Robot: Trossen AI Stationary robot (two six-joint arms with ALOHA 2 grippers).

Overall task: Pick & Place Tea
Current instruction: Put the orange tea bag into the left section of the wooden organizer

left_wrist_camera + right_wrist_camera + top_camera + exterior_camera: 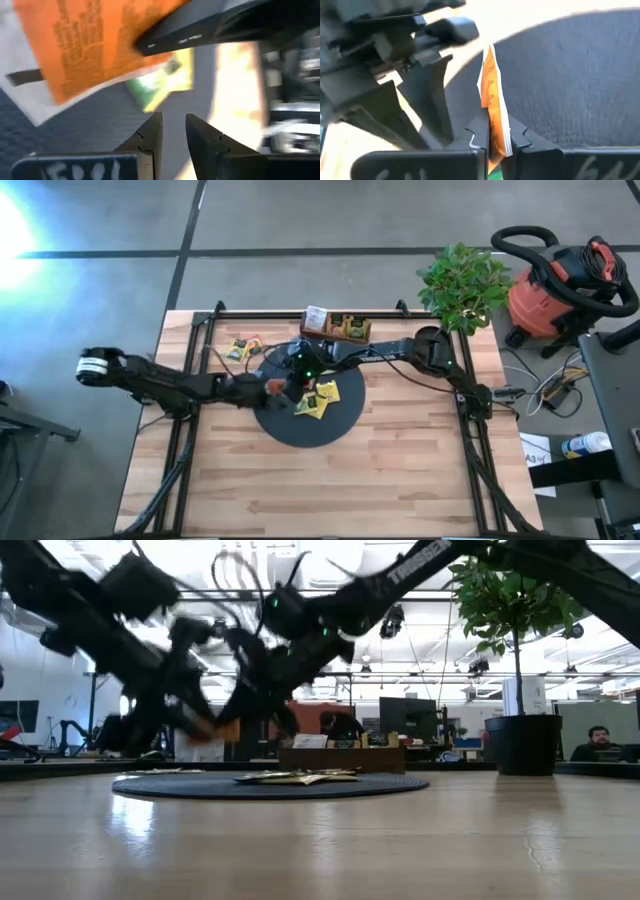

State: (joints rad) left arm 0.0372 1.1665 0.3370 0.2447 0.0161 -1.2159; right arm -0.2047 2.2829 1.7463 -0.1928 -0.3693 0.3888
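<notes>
Tea packet (492, 100) here is a featherlight, floppy orange paper square, so I've got my right gripper (492, 140) fingers pinching it by one edge above the black disc (345, 415) mid-tabletop, left gripper (172, 132) fingers slightly apart just beside it.

Low view: both arms motion-blurred. Left wrist view: orange packet (95, 45) cut off at the edge, print illegible; yellow-green packet (165, 82) blurred.
</notes>
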